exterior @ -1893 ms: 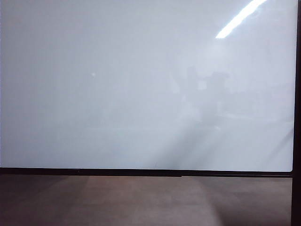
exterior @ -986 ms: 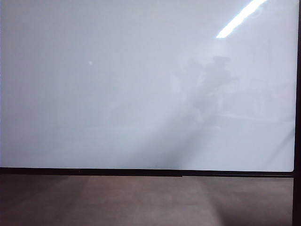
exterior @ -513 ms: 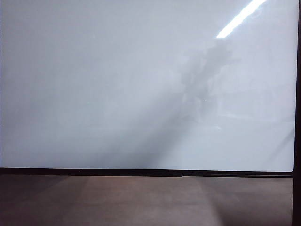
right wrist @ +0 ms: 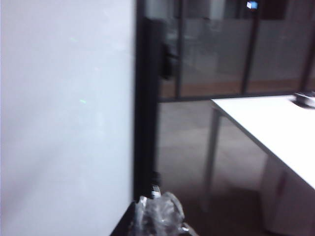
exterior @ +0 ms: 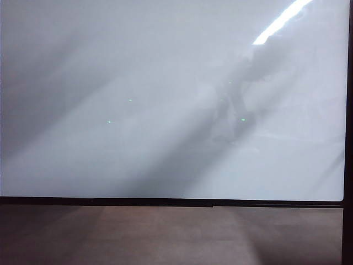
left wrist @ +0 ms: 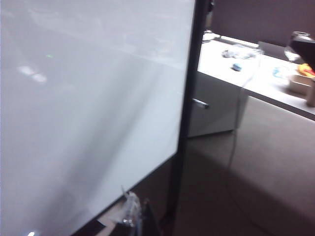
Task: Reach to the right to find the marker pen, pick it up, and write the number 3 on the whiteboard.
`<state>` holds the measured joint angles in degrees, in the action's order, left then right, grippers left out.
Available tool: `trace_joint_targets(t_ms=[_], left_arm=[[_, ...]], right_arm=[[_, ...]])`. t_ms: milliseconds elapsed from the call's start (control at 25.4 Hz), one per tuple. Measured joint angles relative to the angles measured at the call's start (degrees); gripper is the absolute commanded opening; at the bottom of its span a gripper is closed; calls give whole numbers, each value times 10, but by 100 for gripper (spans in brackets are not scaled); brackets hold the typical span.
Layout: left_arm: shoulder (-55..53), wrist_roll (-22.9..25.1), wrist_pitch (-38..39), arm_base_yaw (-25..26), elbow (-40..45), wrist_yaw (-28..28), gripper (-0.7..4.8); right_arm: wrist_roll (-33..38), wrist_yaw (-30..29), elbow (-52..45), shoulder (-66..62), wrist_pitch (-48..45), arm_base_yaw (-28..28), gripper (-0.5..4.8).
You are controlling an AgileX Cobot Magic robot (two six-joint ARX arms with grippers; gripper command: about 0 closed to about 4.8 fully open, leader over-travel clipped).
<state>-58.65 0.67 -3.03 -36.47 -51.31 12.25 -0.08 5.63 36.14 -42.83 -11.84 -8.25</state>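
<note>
Most of the exterior view is being filled by the whiteboard point(exterior: 165, 99), its glossy face carrying only grey reflections and a bright light streak toward 1 o'clock; no ink is showing on it, and brown floor point(exterior: 165, 234) is lying below its black bottom edge at 6 o'clock. Neither arm is appearing directly there.

In the left wrist view the left gripper point(left wrist: 132, 216) is sitting as a blurred tip close to the board's lower corner; whether it is open cannot be told. Past the black frame point(left wrist: 186, 98), a white cabinet point(left wrist: 216, 103) is standing under a cluttered surface point(left wrist: 266, 78), with a cable point(left wrist: 231, 147) hanging to the floor.

In the right wrist view the right gripper point(right wrist: 158, 214), wrapped in something crinkly and clear, is closed, holding nothing visible, beside the frame. A white surface point(right wrist: 266, 128) on thin legs is standing beyond, with glass partitions point(right wrist: 216, 54) behind.

No marker pen is identifiable anywhere.
</note>
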Motion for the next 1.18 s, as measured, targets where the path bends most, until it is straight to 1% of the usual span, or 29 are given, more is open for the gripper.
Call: trace_joint_targets(t_ms=[79,158,237,355,434,513,631,670,710,828,867,986,1065,1183], left_arm=[[0,0,-12,4,0,-9,-6],[0,-1,-21,2,0,-9,-6],[-1,-1,-23,3,0,-9,-6],[-5,-1,-23,3,0,-12,-6],[-5,-1,-24,3,0,-11,-6],[-5,-1,-26,4,0,-12,-6],[-6,-1,-30,3,0,-12,-6],[-6,-1,-30,3,0,-12,-6],[-6,-2,-30,4,0,-12,-6],[-6,-10,-30,3,0,-9,-6],[-6,-14,-28,3,0,-7,-6],[-6,-16,-23,3,0,-4,-6],[-6,-16,-19,3,0,-4,-6],[-6,-14,-21,3,0,-6,-6]], right_arm=[[0,-34,-11,-21,-40,-42,-5],[0,-89,-25,-50,-85,-85,-5],[1,-137,-43,-81,-123,-115,-5],[16,-158,-70,-127,-177,-125,-5],[17,-161,-77,-174,-219,-128,-5],[17,-177,-83,-233,-272,-129,-5],[23,-218,-84,-351,-406,-128,-5],[23,-224,-84,-375,-426,-128,-5],[24,-230,-84,-420,-476,-129,-5],[27,-233,-84,-502,-562,-129,-5],[39,-232,-85,-523,-590,-127,8],[59,-232,-78,-551,-609,-127,269],[58,-232,-77,-565,-608,-127,264],[33,-235,-54,-586,-611,-128,264]])
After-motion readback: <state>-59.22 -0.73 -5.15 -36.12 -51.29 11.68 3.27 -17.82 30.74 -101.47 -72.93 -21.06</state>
